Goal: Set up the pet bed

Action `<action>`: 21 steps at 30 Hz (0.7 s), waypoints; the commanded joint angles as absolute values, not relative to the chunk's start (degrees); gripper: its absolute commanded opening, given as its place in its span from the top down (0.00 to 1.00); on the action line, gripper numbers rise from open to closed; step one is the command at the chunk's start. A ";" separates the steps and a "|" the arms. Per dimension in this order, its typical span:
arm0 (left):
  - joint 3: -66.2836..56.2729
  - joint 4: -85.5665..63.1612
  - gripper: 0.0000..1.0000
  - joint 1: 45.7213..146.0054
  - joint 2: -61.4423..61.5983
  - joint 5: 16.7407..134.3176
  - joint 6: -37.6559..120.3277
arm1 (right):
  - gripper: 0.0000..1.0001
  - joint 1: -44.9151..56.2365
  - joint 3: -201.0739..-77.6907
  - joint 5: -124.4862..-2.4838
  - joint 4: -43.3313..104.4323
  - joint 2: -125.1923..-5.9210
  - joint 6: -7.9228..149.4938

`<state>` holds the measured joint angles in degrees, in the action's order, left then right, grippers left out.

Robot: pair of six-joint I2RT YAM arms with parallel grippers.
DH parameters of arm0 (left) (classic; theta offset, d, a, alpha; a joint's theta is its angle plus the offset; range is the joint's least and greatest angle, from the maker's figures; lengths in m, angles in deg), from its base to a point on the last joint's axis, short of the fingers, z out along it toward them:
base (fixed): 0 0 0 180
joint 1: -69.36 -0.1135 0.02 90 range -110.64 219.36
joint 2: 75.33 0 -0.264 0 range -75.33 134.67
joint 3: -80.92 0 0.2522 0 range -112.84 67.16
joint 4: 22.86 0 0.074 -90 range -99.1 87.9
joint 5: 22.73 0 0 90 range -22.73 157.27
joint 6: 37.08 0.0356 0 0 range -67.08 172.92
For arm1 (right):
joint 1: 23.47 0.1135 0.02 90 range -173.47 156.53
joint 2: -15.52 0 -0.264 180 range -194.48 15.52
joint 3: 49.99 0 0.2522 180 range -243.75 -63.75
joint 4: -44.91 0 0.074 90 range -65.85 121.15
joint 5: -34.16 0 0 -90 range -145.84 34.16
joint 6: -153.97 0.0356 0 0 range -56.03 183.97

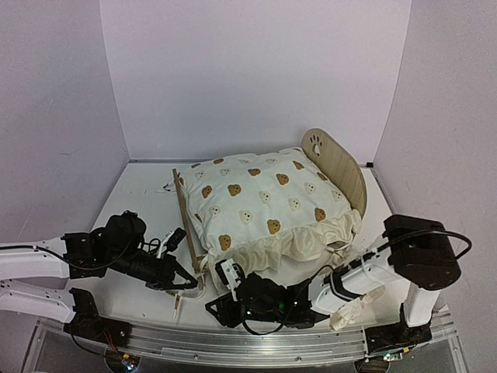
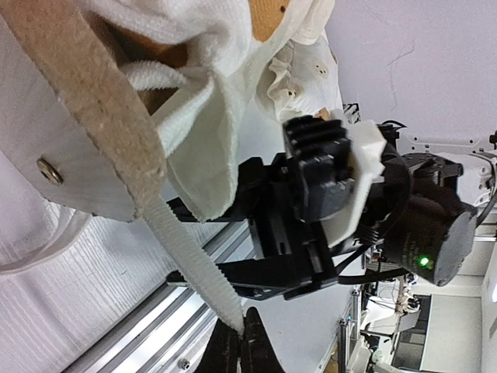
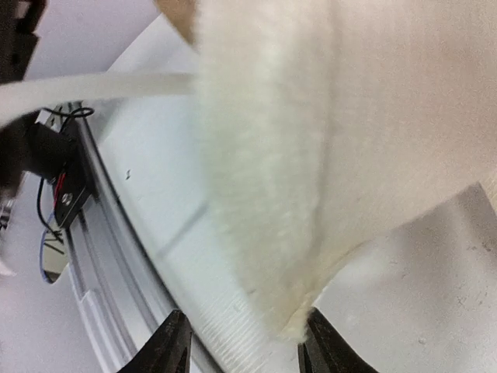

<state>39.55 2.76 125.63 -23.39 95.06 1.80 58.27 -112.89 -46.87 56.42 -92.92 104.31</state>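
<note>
While the left pincer [image 2: 241,346] clenches a cushion tie [image 2: 194,264],
the right pincer [image 3: 245,346] stands released at the ruffle [image 3: 272,194].

The pet bed [image 1: 345,183] is a small light-wood frame sitting upright on the table, mid-way back and a little right of centre, angled so its rounded headboard [image 1: 334,159] with a paw-print cutout [image 1: 314,144] stands at the far right and its low footboard [image 1: 186,224] at the near left; a cream cushion [image 1: 264,202] covers everything between them
</note>
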 commanded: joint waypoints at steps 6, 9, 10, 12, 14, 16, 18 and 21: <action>35.35 3.91 1.00 125.79 -24.31 94.51 6.11 | 0.55 60.77 -114.32 -27.32 84.13 -105.85 110.34; 34.97 3.97 1.00 125.79 -24.02 94.58 6.53 | 0.60 60.94 -115.15 -25.19 89.30 -109.02 111.80; 34.79 3.98 1.00 125.79 -24.04 94.66 6.68 | 0.60 60.91 -115.81 -25.41 90.24 -109.97 111.75; 34.42 4.01 1.00 125.79 -24.07 94.55 6.93 | 0.61 60.96 -117.45 -25.48 90.49 -111.62 112.15; 33.94 4.03 1.00 125.79 -23.65 94.62 7.18 | 0.63 60.97 -118.74 -24.69 91.18 -113.08 112.00; 33.41 4.06 1.00 125.79 -23.04 95.02 7.49 | 0.67 60.94 -120.16 -23.46 91.35 -114.05 110.95; 33.16 4.01 1.00 125.79 -22.62 95.43 7.48 | 0.76 60.92 -120.60 -21.20 91.12 -114.31 110.17; 33.47 4.08 1.00 125.79 -23.12 95.66 7.36 | 0.83 60.94 -120.59 -16.67 90.39 -113.95 109.77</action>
